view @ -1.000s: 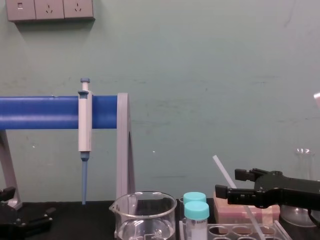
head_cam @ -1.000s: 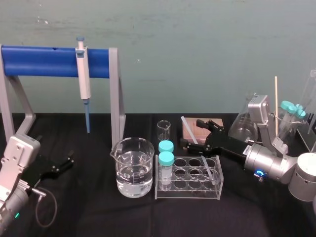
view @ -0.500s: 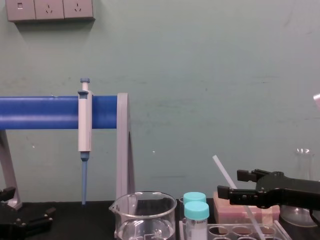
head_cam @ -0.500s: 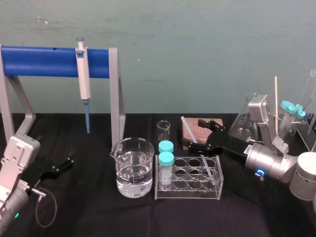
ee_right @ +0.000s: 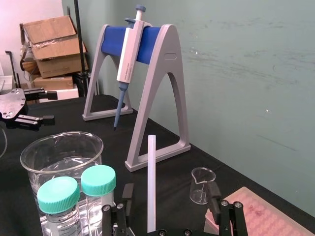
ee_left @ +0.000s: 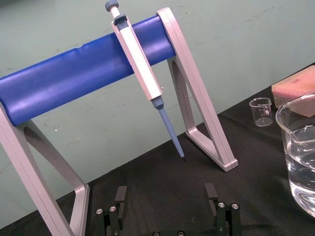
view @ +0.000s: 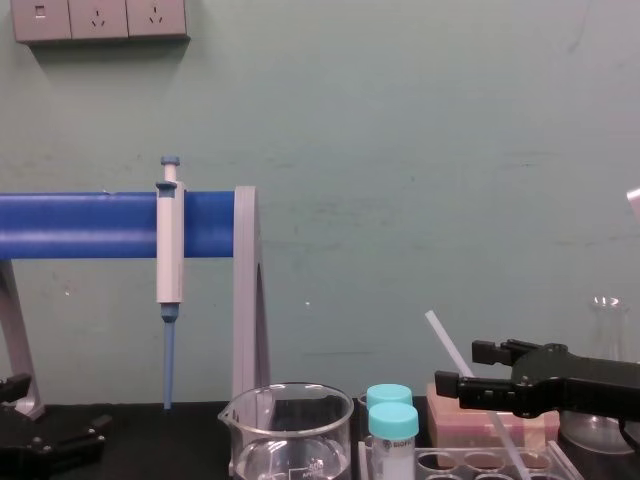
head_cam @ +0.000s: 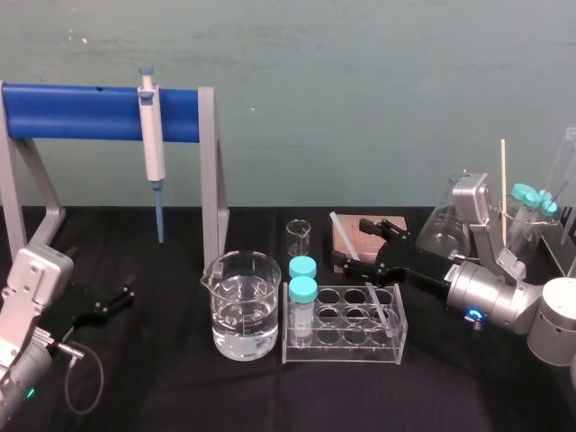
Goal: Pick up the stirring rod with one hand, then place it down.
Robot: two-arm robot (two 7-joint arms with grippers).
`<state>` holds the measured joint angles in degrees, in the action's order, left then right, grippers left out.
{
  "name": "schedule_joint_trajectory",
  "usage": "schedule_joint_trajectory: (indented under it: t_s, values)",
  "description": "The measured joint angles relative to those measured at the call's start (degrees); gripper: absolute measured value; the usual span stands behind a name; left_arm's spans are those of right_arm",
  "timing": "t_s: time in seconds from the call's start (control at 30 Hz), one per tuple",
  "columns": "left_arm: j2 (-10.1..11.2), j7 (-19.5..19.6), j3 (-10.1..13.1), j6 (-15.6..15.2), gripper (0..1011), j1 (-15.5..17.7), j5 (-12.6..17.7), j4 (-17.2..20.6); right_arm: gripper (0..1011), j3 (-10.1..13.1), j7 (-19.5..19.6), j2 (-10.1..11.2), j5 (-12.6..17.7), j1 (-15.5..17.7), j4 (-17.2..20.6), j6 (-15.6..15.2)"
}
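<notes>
Hardly anything has shifted in the last second: the right gripper [head_cam: 348, 243], reaching in from 3 o'clock, hovers where it was, fingers apart on either side of the stirring rod [head_cam: 341, 230] without pinching it. The pick-up, I judge, has just begun. The rod's lower end stands in the clear rack [head_cam: 342, 353], its top tilted toward 11 o'clock. At 8 o'clock the left gripper [ee_left: 166, 192] idles, fingers spread. Black cloth [head_cam: 180, 387] covers the table, a beaker [head_cam: 241, 306] of water sits at the rack's 9 o'clock, and a teal wall [head_cam: 360, 108] stands behind.
</notes>
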<state>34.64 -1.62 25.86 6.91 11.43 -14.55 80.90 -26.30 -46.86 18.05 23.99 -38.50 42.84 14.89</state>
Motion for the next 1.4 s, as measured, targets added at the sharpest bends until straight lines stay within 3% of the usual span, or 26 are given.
schedule_joint_trajectory:
  t_s: [0.33,0.53,0.93,1.0,1.4]
  values:
    - [0.0,0.0,0.0,0.0,1000,0.0,0.0,0.0,686,0.0,0.0,0.0,0.0,0.0,0.1,0.0]
    - [0.0,0.0,0.0,0.0,1000,0.0,0.0,0.0,463,0.0,0.0,0.0,0.0,0.1,0.1,0.0]
    - [0.0,0.0,0.0,0.0,1000,0.0,0.0,0.0,112,0.0,0.1,0.0,0.1,0.1,0.1,0.0]
    - [0.0,0.0,0.0,0.0,1000,0.0,0.0,0.0,72,0.0,0.1,0.0,0.1,0.1,0.1,0.0]
    - [0.0,0.0,0.0,0.0,1000,0.0,0.0,0.0,72,0.2,0.5,0.1,0.0,0.6,1.1,0.1]
